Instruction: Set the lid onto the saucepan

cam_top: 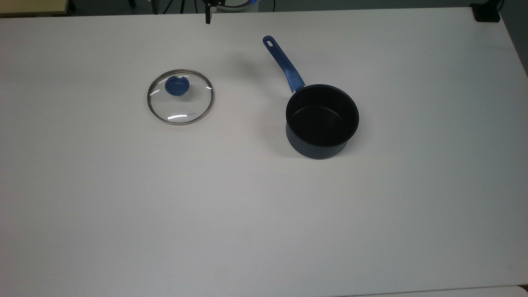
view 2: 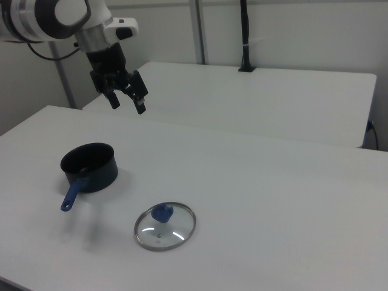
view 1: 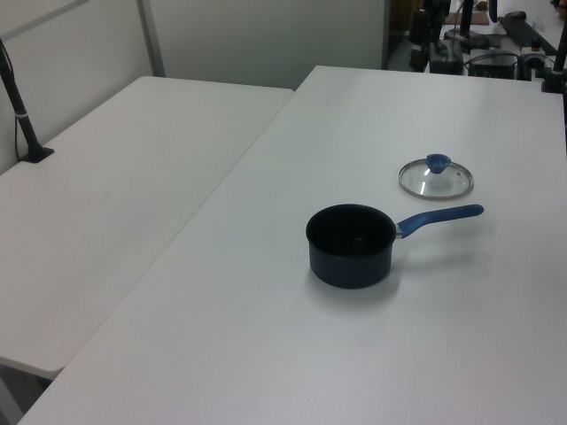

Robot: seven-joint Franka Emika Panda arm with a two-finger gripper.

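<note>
The round clear glass lid (view 2: 165, 227) with blue knob lies flat on the white table (view 2: 291, 200), well apart from the dark navy saucepan (view 2: 89, 167). The gripper (view 2: 127, 99) is raised, jaws parted, empty. A slip off the small knob is judged likely.

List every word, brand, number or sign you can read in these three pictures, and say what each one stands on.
No text can be read anywhere in these pictures.
The lid: glass, rim and blue knob show only glare streaks, no legible lettering.
The saucepan: plain dark walls and a plain blue handle, no label.
The gripper: black jaws, open, unmarked.
The table: bare white top, no signs.
</note>
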